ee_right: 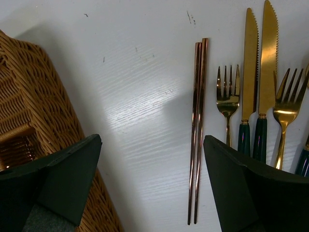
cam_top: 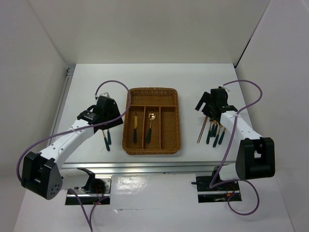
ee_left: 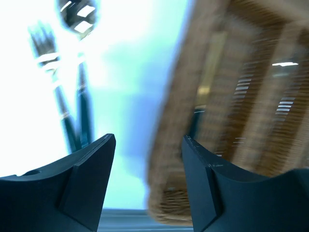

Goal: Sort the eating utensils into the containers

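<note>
Mid-sort, pick step: tray (cam_top: pixel 152 151) holds one knife (cam_top: pixel 135 130) and one spoon (cam_top: pixel 150 127); left jaws and right jaws both open, empty; right jaws hang over chopsticks (ee_right: pixel 198 130) at tray's 3 o'clock, but next likely a descent of the left jaws to the fork and spoon left of the tray.

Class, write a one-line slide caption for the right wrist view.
Open right claw above the table; chopsticks lie between the tray and a row of forks and knives.

White arm links (cam_top: pixel 72 136), black joint housings (cam_top: pixel 41 174), purple cables (cam_top: pixel 114 81).
</note>
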Controlling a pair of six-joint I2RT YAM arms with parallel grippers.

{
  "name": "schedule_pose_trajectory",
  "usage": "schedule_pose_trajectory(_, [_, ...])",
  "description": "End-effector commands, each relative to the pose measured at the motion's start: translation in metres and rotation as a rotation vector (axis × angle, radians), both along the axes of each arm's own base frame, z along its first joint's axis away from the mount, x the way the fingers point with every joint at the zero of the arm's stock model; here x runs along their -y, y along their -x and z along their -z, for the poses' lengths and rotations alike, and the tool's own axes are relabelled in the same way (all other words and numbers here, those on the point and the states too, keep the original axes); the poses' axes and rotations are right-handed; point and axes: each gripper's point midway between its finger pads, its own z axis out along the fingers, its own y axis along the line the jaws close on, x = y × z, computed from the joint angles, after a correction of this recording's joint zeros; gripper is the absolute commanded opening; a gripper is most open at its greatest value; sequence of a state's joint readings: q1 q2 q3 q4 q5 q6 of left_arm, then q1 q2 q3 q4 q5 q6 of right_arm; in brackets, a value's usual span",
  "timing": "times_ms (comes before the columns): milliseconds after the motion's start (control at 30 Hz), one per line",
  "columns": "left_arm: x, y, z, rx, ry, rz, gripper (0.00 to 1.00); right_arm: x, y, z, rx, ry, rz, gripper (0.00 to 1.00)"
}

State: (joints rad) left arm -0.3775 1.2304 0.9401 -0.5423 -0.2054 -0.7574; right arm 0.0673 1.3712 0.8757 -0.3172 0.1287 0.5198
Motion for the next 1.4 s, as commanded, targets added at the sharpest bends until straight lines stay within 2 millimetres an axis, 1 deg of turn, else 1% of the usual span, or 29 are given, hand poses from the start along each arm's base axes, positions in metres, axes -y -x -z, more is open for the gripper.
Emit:
schedule_pose_trajectory(0, [-0.027, 0.009, 0.018, -0.041, -0.044, -0.059, 0.71, 0.0, -0.007, -0.006, 0.034, -0.018, 0.009, 0.94])
schedule_pose_trajectory(33, [-0.029, 0.008, 0.02, -0.04, -0.035, -0.067, 0.71, 0.0, -0.007, -0.003, 0.026, -0.024, 0.016, 0.94])
schedule_pose_trajectory(67, [-0.036, 0.009, 0.029, -0.071, -0.035, -0.09, 0.71, -0.002, -0.011, -0.008, 0.043, -0.033, 0.008, 0.94])
schedule_pose_trajectory(133, [-0.043, 0.008, 0.039, -0.095, -0.039, -0.105, 0.71, -0.002, -0.011, -0.008, 0.043, -0.033, 0.008, 0.94])
schedule_pose_trajectory(167, [-0.05, 0.007, 0.047, -0.123, -0.052, -0.119, 0.71, -0.001, -0.011, -0.005, 0.035, -0.026, 0.014, 0.94])
schedule_pose_trajectory(233, [-0.056, 0.007, 0.054, -0.149, -0.066, -0.126, 0.7, 0.001, -0.011, -0.005, 0.035, -0.018, 0.022, 0.94])
schedule_pose_trajectory(333, [-0.058, 0.007, 0.067, -0.178, -0.087, -0.123, 0.69, 0.003, -0.009, -0.003, 0.026, -0.011, 0.028, 0.94])
schedule_pose_trajectory(367, [-0.058, 0.007, 0.067, -0.178, -0.087, -0.123, 0.69, 0.003, -0.009, -0.003, 0.026, -0.011, 0.028, 0.94])
schedule_pose_trajectory(467, [-0.056, 0.004, 0.076, -0.197, -0.088, -0.109, 0.66, 0.003, -0.012, -0.004, 0.026, -0.011, 0.028, 0.94])
schedule_pose_trajectory(500, [-0.055, 0.002, 0.078, -0.194, -0.087, -0.109, 0.66, 0.003, -0.011, 0.0, 0.016, -0.01, 0.028, 0.94])
schedule_pose_trajectory(600, [-0.055, 0.002, 0.089, -0.226, -0.096, -0.108, 0.65, 0.002, -0.014, 0.0, 0.017, -0.017, 0.035, 0.94])
schedule_pose_trajectory(700, [-0.056, -0.001, 0.096, -0.253, -0.111, -0.112, 0.62, 0.002, -0.014, 0.007, -0.003, -0.015, 0.035, 0.94])
schedule_pose_trajectory(767, [-0.058, -0.004, 0.096, -0.25, -0.12, -0.118, 0.61, 0.004, -0.014, 0.007, -0.003, -0.009, 0.041, 0.94])
schedule_pose_trajectory(800, [-0.06, -0.003, 0.1, -0.261, -0.134, -0.124, 0.6, 0.004, -0.016, 0.003, 0.006, -0.009, 0.041, 0.94])
schedule_pose_trajectory(867, [-0.06, -0.003, 0.103, -0.27, -0.137, -0.124, 0.58, 0.004, -0.016, 0.003, 0.006, -0.009, 0.041, 0.94])
schedule_pose_trajectory(900, [-0.062, -0.003, 0.103, -0.268, -0.144, -0.128, 0.58, 0.004, -0.016, 0.006, -0.003, -0.008, 0.041, 0.94])
schedule_pose_trajectory(967, [-0.062, -0.003, 0.103, -0.268, -0.144, -0.128, 0.58, 0.004, -0.016, 0.006, -0.003, -0.008, 0.041, 0.94])
schedule_pose_trajectory(1067, [-0.062, -0.002, 0.106, -0.278, -0.147, -0.128, 0.55, 0.004, -0.016, 0.006, -0.003, -0.008, 0.041, 0.94])
schedule_pose_trajectory(1100, [-0.063, 0.002, 0.111, -0.296, -0.152, -0.127, 0.55, 0.004, -0.016, 0.01, -0.012, -0.008, 0.042, 0.94])
schedule_pose_trajectory(1367, [-0.063, 0.004, 0.116, -0.315, -0.158, -0.126, 0.5, 0.004, -0.016, 0.01, -0.012, -0.008, 0.042, 0.94])
